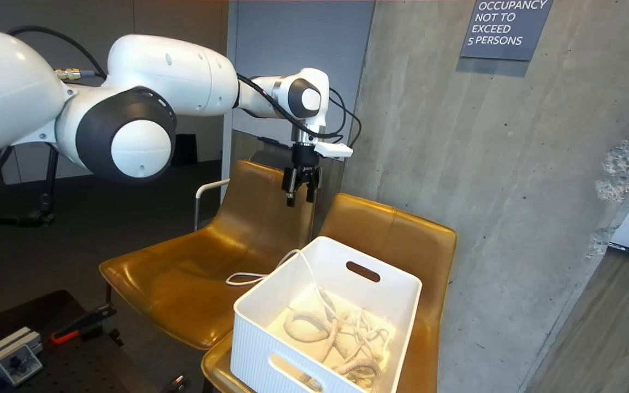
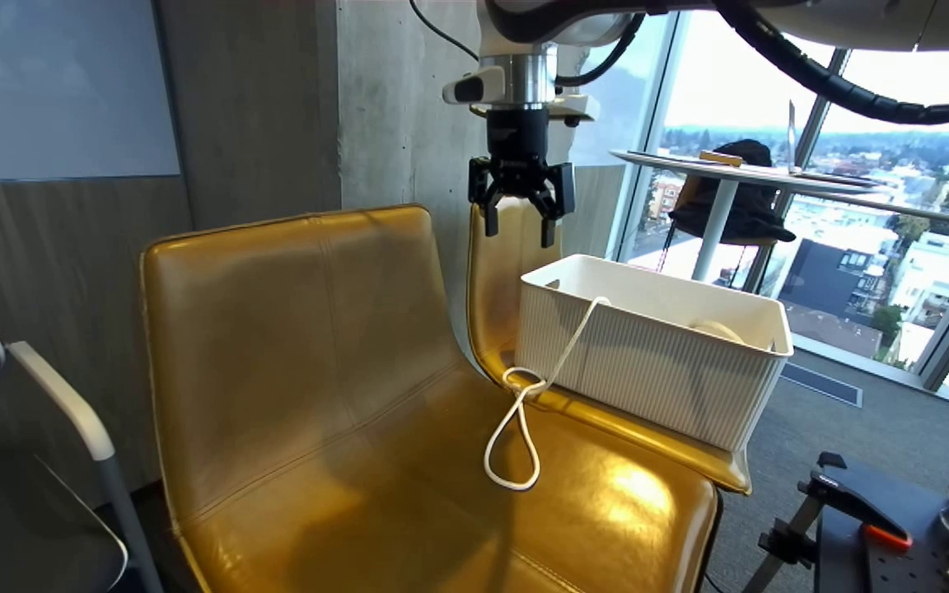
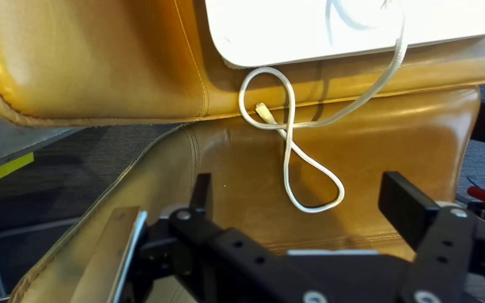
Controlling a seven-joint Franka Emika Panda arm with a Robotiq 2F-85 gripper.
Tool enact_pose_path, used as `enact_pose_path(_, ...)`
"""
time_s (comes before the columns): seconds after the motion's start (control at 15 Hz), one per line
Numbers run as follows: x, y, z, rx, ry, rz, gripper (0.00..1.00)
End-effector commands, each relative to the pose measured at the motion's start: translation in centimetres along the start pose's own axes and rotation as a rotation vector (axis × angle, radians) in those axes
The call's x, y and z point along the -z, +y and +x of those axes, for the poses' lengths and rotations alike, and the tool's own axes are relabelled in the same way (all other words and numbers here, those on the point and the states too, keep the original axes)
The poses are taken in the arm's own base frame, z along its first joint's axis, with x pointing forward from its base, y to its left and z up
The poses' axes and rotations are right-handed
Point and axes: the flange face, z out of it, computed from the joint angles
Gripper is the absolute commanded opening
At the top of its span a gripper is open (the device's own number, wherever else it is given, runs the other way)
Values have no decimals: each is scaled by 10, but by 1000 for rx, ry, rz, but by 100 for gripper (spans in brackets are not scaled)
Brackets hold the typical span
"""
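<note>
One white cord [image 3: 289, 128] crosses the middle of the wrist view. Its lower loop rests on the nearer chair [image 3: 242, 168], its upper loop crosses that chair's edge onto the next chair [image 3: 141, 84], and its plug [image 3: 263, 112] lies near the join; the other end climbs over the rim of a white box [image 3: 263, 33]. The claw [image 3: 297, 185] is released, its fingers [image 3: 404, 206] spread wide, the loop visible between them, untouched. In an exterior view, the claw hangs above the chairs, well apart from the box rim, and pale coils [image 1: 332, 338] lie inside. In an exterior view, open air separates the fingertips [image 2: 492, 221] from the cord below; a concrete wall [image 2: 417, 123] rises behind, and a narrow strip of seat [image 2: 647, 434] shows along the box's side.
</note>
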Motion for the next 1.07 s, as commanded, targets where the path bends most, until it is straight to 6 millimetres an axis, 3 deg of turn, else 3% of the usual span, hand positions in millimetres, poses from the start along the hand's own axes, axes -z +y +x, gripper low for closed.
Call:
enact_pose_path(0.0,-6,1,-6,13,0,-1,100)
enact_pose_path(0.6,-46,3,-3,-43,3,62,100)
enact_pose_path(1.0,-78,-10,-30,-38,-96,205,100)
